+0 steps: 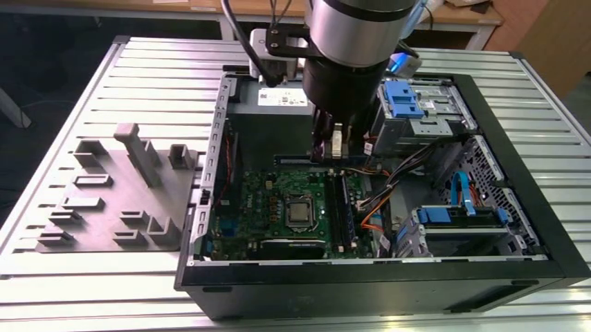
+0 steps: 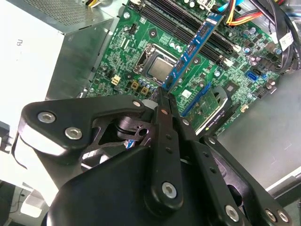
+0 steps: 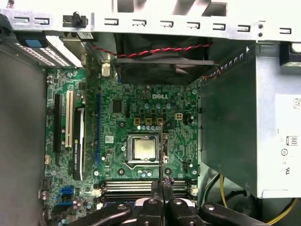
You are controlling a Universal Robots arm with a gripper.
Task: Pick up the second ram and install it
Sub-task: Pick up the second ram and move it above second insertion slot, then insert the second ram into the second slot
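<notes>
My gripper point(image 2: 162, 96) is shut on the second ram point(image 2: 190, 49), a slim dark and blue board that sticks out from between the fingers. In the first wrist view the ram point(image 3: 161, 150) shows edge-on as a thin line in front of the gripper point(image 3: 162, 186), over the processor socket point(image 3: 143, 148). In the exterior view the gripper point(image 1: 334, 146) hangs inside the open computer case, above the far end of the memory slots point(image 1: 339, 207). The ram is held clear above the green motherboard point(image 1: 263, 207) and touches no slot.
A grey plastic tray point(image 1: 120, 197) with upright posts lies on the slatted table at the exterior view's left. Inside the case point(image 1: 526, 207) are the power supply point(image 1: 277, 104), blue drive cages point(image 1: 406, 100) and orange and black cables point(image 1: 378, 207) beside the slots.
</notes>
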